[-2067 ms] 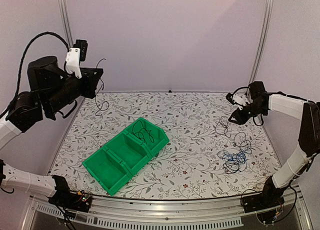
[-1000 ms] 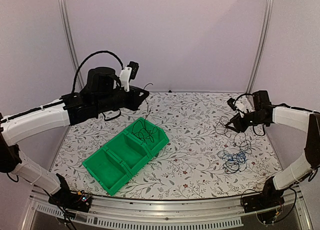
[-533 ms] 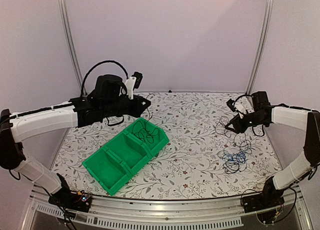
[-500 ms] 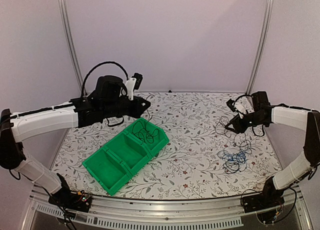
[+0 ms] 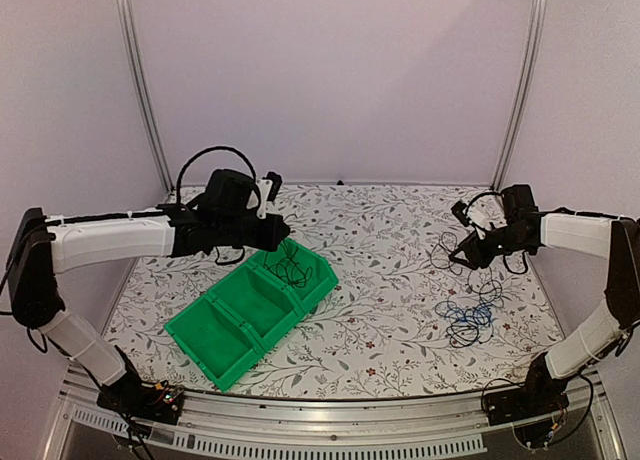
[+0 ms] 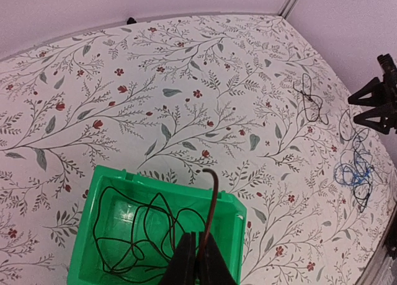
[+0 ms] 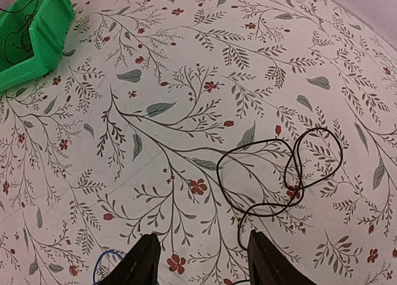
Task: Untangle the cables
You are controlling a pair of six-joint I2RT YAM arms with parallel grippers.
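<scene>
Left gripper [image 6: 198, 243]: jaws pinched shut on black cable [image 6: 213, 198], held over end compartment of green bin [image 6: 99, 181], where its coils are piled | Right gripper [image 7: 201, 240]: jaws spread wide, nothing held, poised above looped black cable [image 7: 291, 189] on floral table [image 7: 155, 68] | Blue cable [image 5: 466, 318]: tangled with black ones at table's 4 o'clock.

We see a robotics lab work cell: plain pale walls [image 5: 330, 80], aluminium frame posts [image 5: 139, 80], a floral-covered table [image 5: 390, 220], and a left arm [image 5: 110, 238] and right arm [image 5: 575, 225] mounted along its metal rail [image 5: 330, 412].
</scene>
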